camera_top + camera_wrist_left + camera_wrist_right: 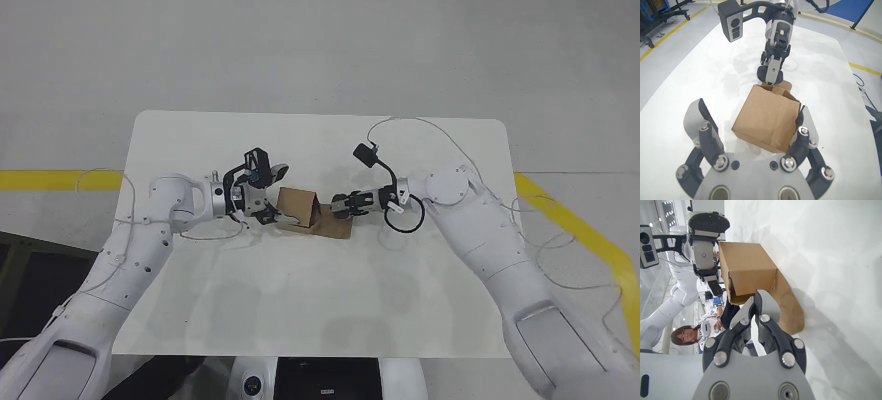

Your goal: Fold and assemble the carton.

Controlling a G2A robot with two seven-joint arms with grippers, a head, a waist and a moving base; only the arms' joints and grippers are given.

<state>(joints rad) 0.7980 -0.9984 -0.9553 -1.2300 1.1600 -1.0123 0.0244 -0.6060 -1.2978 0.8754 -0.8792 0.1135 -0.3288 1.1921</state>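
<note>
A brown cardboard carton lies on its side at the middle of the white table. My left gripper is open and straddles the carton's closed end; one finger touches its side, while the other finger stands clear. At the carton's open end my right gripper is shut, its tips against the end's rim. One long flap lies flat on the table beside that gripper. In the top view the left gripper and right gripper face each other across the carton.
A thin cable loops over the table's far right part near the right arm. Bare table surface lies in front of the carton and behind it. Yellow floor tape runs beside the table.
</note>
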